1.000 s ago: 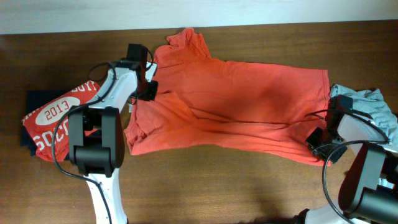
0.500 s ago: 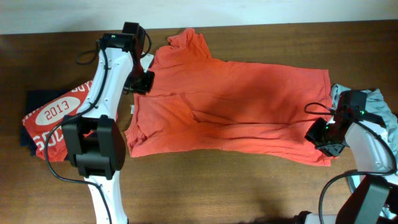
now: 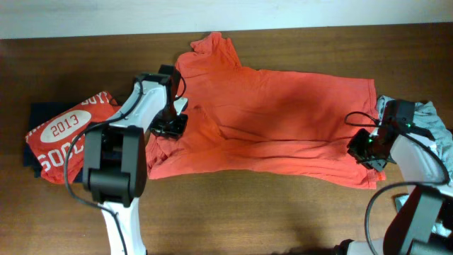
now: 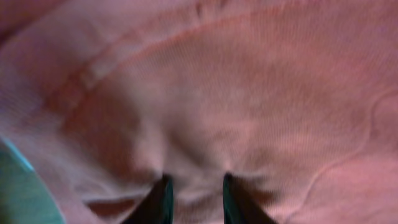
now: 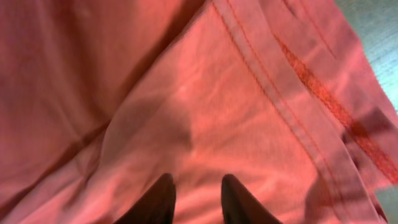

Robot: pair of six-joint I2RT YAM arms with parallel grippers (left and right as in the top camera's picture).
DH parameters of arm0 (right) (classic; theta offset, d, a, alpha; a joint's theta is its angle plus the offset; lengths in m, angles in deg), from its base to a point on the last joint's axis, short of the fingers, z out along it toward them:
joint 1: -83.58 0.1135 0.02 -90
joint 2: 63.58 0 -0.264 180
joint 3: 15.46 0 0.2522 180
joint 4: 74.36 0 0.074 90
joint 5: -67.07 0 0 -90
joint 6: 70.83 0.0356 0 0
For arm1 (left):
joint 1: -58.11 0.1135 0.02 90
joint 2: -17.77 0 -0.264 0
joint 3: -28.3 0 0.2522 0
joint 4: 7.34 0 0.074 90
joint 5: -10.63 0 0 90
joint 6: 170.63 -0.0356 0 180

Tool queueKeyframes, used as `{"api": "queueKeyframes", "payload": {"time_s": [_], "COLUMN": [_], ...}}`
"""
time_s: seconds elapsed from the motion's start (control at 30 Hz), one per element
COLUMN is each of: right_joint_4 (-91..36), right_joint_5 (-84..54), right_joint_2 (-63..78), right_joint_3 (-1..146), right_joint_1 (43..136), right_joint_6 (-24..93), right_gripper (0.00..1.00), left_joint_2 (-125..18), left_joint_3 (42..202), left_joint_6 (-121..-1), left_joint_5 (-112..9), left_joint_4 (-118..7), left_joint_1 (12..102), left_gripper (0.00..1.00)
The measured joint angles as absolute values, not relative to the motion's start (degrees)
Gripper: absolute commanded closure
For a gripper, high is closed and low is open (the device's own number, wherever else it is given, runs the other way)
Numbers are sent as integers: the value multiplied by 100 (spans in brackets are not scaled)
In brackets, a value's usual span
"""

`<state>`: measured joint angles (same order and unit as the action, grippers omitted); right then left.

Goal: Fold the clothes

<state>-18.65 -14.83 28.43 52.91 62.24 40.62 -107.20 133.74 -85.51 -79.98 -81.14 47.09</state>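
Your left pincer (image 4: 196,198) narrowly parted, tips pressed into the puckered orange shirt (image 3: 283,113) by its sleeve, your right pincer (image 5: 196,200) equally narrow over the hem, shirt spread across the desk (image 3: 248,212), bare wood along its near edge, red folded shirt (image 3: 56,138) left, grey cloth (image 3: 427,117) right.

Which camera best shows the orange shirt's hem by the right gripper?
Right wrist: the hem and its stitching fill the frame's right side. Overhead shows it only as a small edge; left wrist shows other blurred fabric.
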Motion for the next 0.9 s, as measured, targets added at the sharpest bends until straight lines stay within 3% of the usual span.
{"api": "queueKeyframes", "payload": {"time_s": [0.47, 0.73, 0.9], "right_joint_4": [-2538, -2437, -1692], "right_joint_5": [-2405, -2185, -1758], "right_joint_2": [3588, 3588, 3411], "right_joint_3": [5295, 5549, 5887], "right_joint_1": [6200, 6160, 6160], "right_joint_6": [4135, 4016, 3962], "right_gripper": [82, 82, 82], "left_joint_2": [-10326, -10337, -10357], "left_joint_3": [12690, 12708, 12867], "left_joint_6": [-8398, -8348, -8331], "left_joint_5": [-8568, -8752, -8929], "left_joint_4": [-6623, -6566, -7014], "left_joint_1": [4820, 5190, 5192], "left_gripper": [73, 71, 67]}}
